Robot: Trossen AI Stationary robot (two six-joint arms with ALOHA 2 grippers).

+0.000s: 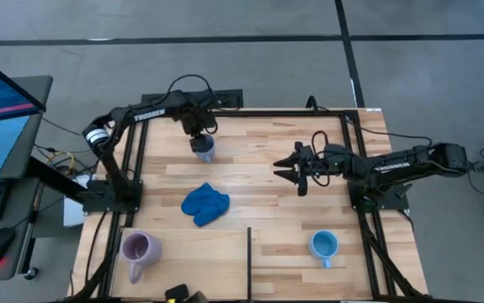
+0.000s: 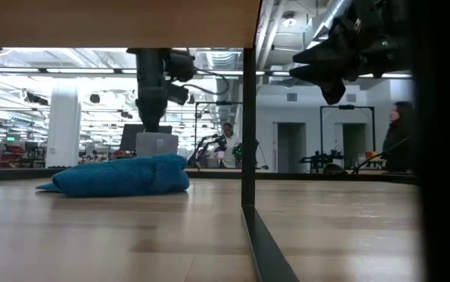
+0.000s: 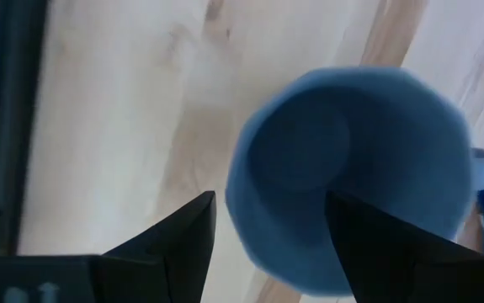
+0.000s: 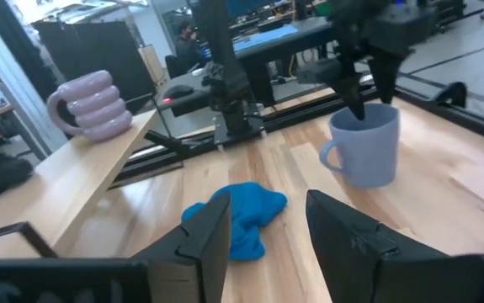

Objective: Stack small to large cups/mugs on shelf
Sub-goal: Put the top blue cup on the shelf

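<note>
Mugs number three: a grey-blue mug stands on the tabletop under the left gripper, whose spread fingers straddle its wall without clamping; a lilac mug sits on the shelf and a light-blue mug on the tabletop. One blue cloth lies mid-table. Right gripper hangs open, empty (the shelf's near edge is cut off).

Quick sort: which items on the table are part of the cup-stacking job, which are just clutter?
Job items:
- lilac mug, on the shelf
- light blue mug
- grey-blue mug, left gripper open right over its rim
- right gripper, open, hanging above the table

Clutter:
- blue cloth, mid-table
</note>
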